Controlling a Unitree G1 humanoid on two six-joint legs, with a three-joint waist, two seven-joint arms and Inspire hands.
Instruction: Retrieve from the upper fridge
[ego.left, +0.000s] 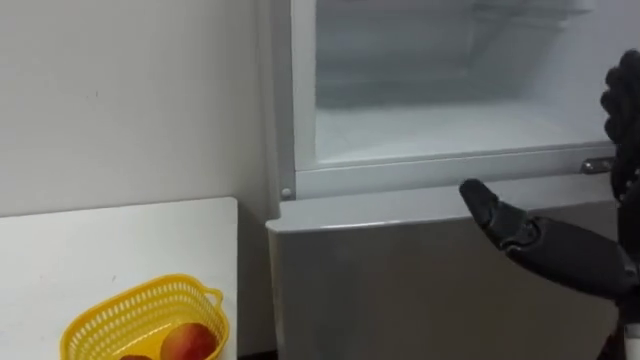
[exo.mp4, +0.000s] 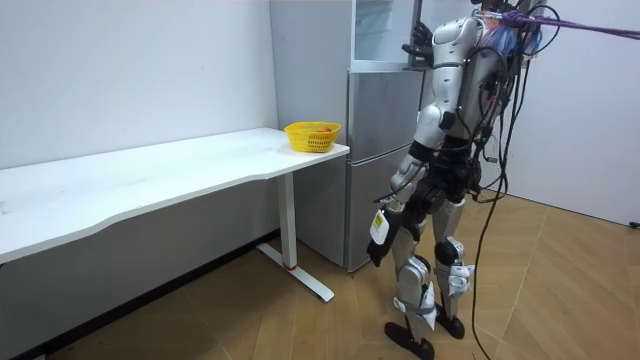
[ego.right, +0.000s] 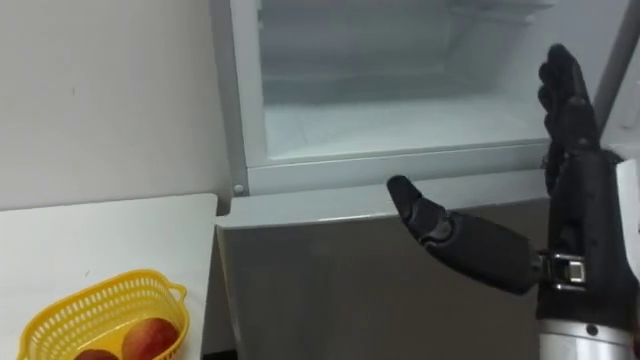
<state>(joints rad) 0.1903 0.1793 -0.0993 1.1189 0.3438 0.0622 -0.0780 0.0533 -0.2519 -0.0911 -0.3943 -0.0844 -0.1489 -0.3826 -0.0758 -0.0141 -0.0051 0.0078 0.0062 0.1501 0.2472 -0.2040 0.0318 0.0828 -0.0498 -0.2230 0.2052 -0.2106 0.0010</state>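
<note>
We find the right hand (ego.right: 572, 180) spread wide, holding nothing, before the bare upper fridge shelf (ego.left: 440, 130). The fruit (ego.left: 190, 342) lies in the yellow basket (ego.left: 110, 315) (likely firm, smooth, bruisable): cup it round the middle.

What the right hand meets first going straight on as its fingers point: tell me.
The right hand points upward before the fridge's open upper compartment; probably that compartment's right side first, though depth is unclear.
</note>
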